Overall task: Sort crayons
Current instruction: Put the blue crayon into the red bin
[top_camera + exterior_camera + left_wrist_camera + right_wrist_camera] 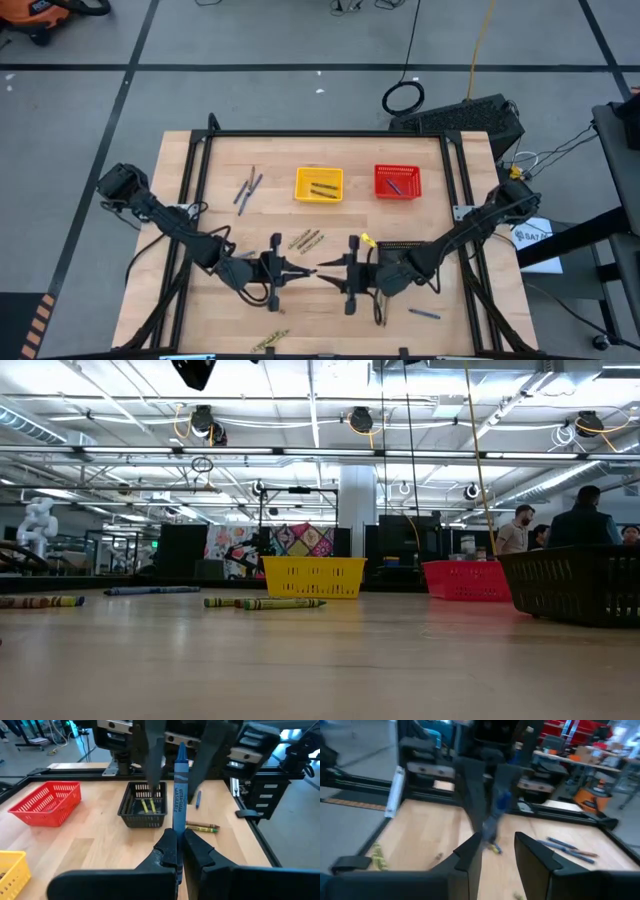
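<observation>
At lower centre of the high view, our left gripper (300,270) is clamped on a blue crayon (179,785) whose long axis stands upright, across the fingers, beside our right gripper (330,272). That one faces it, just beside, fingers spread and holding nothing, so a handover turns on its closing in from the side, across this axis.

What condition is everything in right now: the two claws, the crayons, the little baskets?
left gripper: shut on blue crayon, held upright
right gripper: open, empty
yellow basket: holds crayons
red basket: holds a crayon
black basket: holds yellow crayons
loose crayons: lying flat on the table
</observation>
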Motion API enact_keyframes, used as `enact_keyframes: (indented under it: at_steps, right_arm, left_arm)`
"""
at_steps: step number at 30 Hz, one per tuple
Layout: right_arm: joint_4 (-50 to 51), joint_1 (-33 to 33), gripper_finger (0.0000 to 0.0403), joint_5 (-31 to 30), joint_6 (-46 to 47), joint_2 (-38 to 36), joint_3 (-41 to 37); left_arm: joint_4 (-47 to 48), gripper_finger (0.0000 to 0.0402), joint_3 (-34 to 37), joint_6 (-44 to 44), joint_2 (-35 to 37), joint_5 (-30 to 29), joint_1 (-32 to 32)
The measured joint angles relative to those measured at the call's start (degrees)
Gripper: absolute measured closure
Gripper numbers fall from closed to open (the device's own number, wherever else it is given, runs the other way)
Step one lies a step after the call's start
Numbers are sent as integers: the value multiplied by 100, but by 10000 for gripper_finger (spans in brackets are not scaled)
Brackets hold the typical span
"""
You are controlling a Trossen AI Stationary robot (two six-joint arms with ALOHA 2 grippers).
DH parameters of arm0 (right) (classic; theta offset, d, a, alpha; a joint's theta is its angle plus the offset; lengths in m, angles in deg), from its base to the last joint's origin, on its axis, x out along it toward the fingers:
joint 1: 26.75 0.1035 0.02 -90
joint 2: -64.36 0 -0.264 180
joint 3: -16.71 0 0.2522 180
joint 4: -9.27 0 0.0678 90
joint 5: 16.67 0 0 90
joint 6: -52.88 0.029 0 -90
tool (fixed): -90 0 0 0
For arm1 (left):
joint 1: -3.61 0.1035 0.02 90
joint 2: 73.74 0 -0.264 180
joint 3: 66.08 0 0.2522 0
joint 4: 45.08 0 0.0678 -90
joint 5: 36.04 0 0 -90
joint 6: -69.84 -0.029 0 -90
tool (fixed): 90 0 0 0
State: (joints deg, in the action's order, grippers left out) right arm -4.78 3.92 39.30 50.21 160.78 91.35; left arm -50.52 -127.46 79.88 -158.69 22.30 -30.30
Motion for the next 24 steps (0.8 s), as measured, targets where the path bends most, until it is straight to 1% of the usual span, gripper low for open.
enact_keyframes:
  at_steps: [2, 8, 14, 18, 21, 24]
  right_arm:
    - [-68, -63, 300, 133, 0, 0, 0]
    - [-114, -169, 300, 128, 0, 0, 0]
    - [-116, -294, 300, 132, 35, -2, 0]
    - [-114, -363, 302, 132, 42, 4, 0]
    - [-114, -376, 315, 134, 34, 4, 0]
    - [-105, -381, 347, 149, 37, 4, 0]
  left_arm:
    - [0, 401, 0, 0, 0, 6, 60]
    - [1, 401, 0, -48, 0, 18, 191]
    - [-32, 401, 0, -2, 0, 287, 378]
    - [-163, 401, -1, -35, 2, 344, 451]
    - [-167, 401, -1, -40, 2, 470, 497]
    - [-173, 401, 0, -42, 2, 474, 507]
